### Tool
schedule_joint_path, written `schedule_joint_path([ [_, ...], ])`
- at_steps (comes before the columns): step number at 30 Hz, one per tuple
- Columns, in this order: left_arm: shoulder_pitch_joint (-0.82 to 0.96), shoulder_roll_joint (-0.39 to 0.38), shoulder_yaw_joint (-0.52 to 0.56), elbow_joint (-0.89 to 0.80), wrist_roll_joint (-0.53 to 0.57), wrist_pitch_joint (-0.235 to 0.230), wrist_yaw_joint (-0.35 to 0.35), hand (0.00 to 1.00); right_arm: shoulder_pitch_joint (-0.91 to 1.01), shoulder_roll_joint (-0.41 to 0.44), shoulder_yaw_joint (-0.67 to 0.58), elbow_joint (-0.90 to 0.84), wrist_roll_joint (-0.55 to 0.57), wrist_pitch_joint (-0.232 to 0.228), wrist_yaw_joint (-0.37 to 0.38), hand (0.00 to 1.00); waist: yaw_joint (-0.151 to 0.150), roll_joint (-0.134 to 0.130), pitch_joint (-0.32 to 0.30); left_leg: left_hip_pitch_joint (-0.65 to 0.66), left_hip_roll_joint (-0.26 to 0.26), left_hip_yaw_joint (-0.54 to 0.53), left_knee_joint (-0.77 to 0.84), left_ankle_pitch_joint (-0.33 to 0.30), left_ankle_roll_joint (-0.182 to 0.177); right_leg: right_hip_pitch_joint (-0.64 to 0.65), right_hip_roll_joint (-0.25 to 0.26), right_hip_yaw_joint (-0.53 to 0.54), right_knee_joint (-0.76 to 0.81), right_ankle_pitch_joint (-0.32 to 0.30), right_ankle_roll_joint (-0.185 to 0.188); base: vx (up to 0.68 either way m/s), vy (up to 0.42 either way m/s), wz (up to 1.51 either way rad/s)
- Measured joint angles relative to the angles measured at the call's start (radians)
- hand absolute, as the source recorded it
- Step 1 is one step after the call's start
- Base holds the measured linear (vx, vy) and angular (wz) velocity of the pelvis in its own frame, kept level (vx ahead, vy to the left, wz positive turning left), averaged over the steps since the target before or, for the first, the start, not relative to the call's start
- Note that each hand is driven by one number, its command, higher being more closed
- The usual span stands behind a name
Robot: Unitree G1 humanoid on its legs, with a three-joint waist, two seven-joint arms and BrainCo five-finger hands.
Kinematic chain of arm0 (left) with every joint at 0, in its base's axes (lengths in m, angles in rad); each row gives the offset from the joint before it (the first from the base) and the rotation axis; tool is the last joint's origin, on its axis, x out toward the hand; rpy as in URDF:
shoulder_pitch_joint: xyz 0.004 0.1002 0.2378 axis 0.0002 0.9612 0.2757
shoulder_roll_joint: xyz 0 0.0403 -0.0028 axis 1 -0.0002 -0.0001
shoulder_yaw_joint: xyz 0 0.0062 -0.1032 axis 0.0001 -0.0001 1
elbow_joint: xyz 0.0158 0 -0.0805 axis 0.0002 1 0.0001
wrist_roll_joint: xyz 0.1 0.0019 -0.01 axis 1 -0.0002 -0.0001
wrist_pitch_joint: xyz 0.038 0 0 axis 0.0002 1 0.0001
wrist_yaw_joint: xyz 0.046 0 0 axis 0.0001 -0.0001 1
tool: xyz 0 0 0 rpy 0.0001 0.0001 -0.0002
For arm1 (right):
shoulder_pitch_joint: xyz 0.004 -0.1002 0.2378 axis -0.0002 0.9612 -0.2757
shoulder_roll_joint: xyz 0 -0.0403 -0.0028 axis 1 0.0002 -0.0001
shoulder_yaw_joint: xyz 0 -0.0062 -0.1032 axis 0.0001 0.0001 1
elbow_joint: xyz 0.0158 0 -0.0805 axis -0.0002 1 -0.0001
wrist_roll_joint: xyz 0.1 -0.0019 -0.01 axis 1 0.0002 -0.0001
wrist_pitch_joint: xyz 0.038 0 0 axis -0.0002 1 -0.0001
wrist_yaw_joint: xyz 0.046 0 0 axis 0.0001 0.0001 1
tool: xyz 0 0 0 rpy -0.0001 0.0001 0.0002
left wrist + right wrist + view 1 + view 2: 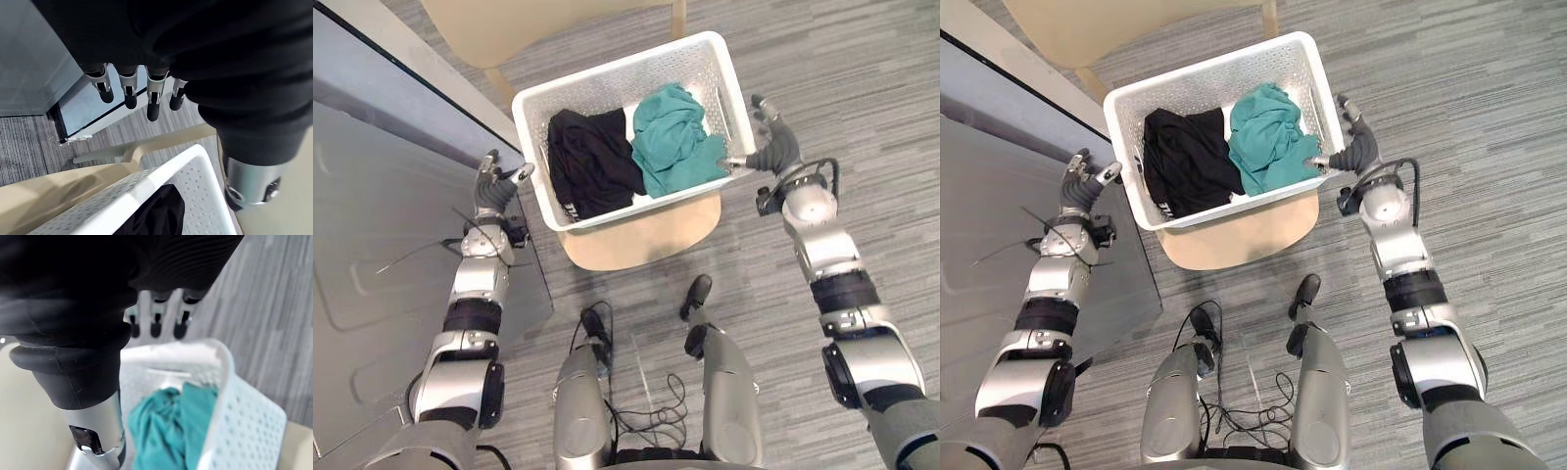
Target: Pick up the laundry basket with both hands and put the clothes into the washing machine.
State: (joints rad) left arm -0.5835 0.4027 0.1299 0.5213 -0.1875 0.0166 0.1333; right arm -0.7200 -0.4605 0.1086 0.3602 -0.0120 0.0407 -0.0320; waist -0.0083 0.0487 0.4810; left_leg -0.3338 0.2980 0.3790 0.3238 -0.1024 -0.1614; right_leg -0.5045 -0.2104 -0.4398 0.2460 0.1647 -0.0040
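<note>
Two sides of basket (607,90) flanked | left robot hand (494,188) apart, right robot hand (773,147) by rim, both released | basket holds clothes (671,137), on chair (636,235) | risk: uneven grip tilts basket, clothes spill

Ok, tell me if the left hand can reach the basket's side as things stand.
Probably yes: the left hand hangs open just beside the basket, by its left wall and apart from it, with nothing between them.
</note>
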Motion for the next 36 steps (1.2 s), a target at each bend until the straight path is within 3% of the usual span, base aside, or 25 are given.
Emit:
schedule_joint_path([
  [5, 0.154, 0.006, 0.033, -0.164, 0.003, -0.005, -0.035, 0.0, 0.196, -0.009, -0.053, -0.033, -0.042, -0.032, 0.054, 0.0, 0.006, -0.027, -0.02, 0.034, -0.027, -0.021, -0.017, 0.01, 0.001, 0.033, -0.019, -0.003, 0.02, -0.061, -0.003, 0.01, 0.0, 0.11],
  [8, 0.257, 0.006, 0.076, -0.21, 0.003, -0.01, -0.054, 0.0, 0.309, -0.029, -0.118, -0.015, -0.085, -0.032, 0.079, 0.0, 0.002, -0.029, -0.031, 0.058, -0.044, -0.038, -0.036, 0.019, 0.006, 0.063, -0.017, -0.012, 0.008, -0.062, -0.002, -0.02, -0.001, 0.15],
  [12, 0.384, 0.0, 0.087, -0.253, 0.003, -0.016, -0.072, 0.0, 0.469, -0.037, -0.196, -0.008, -0.125, -0.032, 0.115, 0.0, -0.005, -0.029, -0.103, 0.09, -0.057, -0.057, -0.047, 0.014, 0.013, 0.117, -0.015, -0.023, -0.029, -0.063, 0.01, -0.01, 0.037, 0.08],
  [17, 0.527, -0.083, 0.159, -0.366, -0.003, -0.045, -0.089, 0.0, 0.613, -0.029, -0.315, -0.082, -0.157, -0.038, 0.126, 0.0, -0.006, -0.024, -0.189, 0.15, -0.076, -0.049, -0.079, 0.006, 0.024, 0.189, -0.008, -0.021, -0.105, -0.027, 0.024, 0.01, 0.072, -0.03],
  [20, 0.628, -0.18, 0.155, -0.368, -0.057, -0.072, -0.089, 0.0, 0.711, 0.05, -0.38, -0.106, -0.156, -0.059, 0.12, 0.0, -0.01, -0.02, -0.237, 0.188, -0.089, -0.046, -0.099, 0.001, 0.031, 0.238, -0.004, -0.018, -0.157, -0.002, 0.032, 0.05, 0.091, -0.02],
  [24, 0.725, -0.32, 0.143, -0.224, -0.086, -0.068, -0.11, 0.0, 0.845, 0.228, -0.421, -0.087, -0.155, -0.063, 0.121, 0.0, -0.023, -0.011, -0.28, 0.245, -0.109, -0.042, -0.133, -0.002, 0.036, 0.309, -0.003, -0.02, -0.227, 0.022, 0.053, 0.05, 0.07, 0.01],
  [26, 0.762, -0.353, 0.131, -0.138, -0.077, -0.061, -0.112, 0.0, 0.879, 0.289, -0.427, -0.022, -0.151, -0.063, 0.114, 0.0, -0.03, -0.008, -0.293, 0.268, -0.114, -0.039, -0.139, -0.006, 0.039, 0.344, 0.001, -0.022, -0.268, 0.039, 0.057, 0.05, 0.052, -0.02],
  [32, 0.771, -0.401, 0.112, 0.293, -0.076, -0.04, -0.112, 0.0, 0.912, 0.369, -0.428, 0.234, -0.135, -0.053, 0.054, 0.0, -0.03, 0.006, -0.354, 0.354, -0.126, 0.002, -0.158, -0.034, 0.039, 0.439, 0.01, 0.007, -0.344, 0.064, 0.077, 0.03, 0.057, -0.18],
  [36, 0.752, -0.393, 0.209, 0.506, -0.074, -0.022, -0.106, 0.0, 0.872, 0.379, -0.495, 0.513, -0.09, -0.052, 0.014, 0.0, -0.026, -0.001, -0.385, 0.42, -0.126, 0.02, -0.185, -0.043, 0.028, 0.48, 0.018, 0.025, -0.349, 0.058, 0.084, 0.01, 0.027, -0.13],
])
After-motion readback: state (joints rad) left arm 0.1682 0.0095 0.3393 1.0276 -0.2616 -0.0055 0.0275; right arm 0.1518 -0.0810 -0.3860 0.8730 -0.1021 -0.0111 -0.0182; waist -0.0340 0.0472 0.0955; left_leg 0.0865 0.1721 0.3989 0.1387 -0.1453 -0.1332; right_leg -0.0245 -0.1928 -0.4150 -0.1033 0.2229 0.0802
